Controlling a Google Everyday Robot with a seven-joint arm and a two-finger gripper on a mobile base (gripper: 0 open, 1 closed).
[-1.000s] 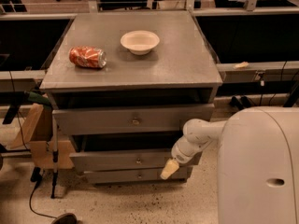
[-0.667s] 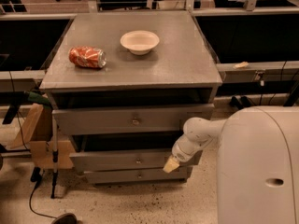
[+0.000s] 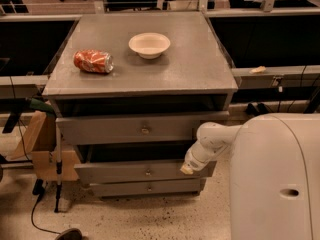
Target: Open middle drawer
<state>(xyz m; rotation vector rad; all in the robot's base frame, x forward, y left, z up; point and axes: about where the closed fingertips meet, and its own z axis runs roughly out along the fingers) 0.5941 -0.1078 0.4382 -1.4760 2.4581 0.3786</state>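
gripper: the gripper (image 3: 187,169) is low at the cabinet's front, right against the right end of the middle drawer (image 3: 115,173), at the tip of the white arm (image 3: 214,138) that comes in from the robot body (image 3: 275,184) on the right.
gripper state: it is nearly closed and still closing; i cannot tell whether it holds anything.
task thing: the middle drawer is the second grey front down, under the wider top drawer (image 3: 100,130) and above the short bottom drawer (image 3: 120,188).
key relation: its knob (image 3: 148,172) lies to the left of the gripper, at about the same height and apart from it; the drawer front's long axis runs left to right, so the pull would have to come straight out toward the camera.
judgement: the gripper looks placed on the front's right end, not on the knob.
drawer contents: hidden; only a dark gap shows above the middle front.
bowl: a pale bowl (image 3: 149,45) stands on the cabinet top (image 3: 195,74); it looks empty.
can: a crushed red can (image 3: 93,61) lies on its side, left of the bowl and apart from it.
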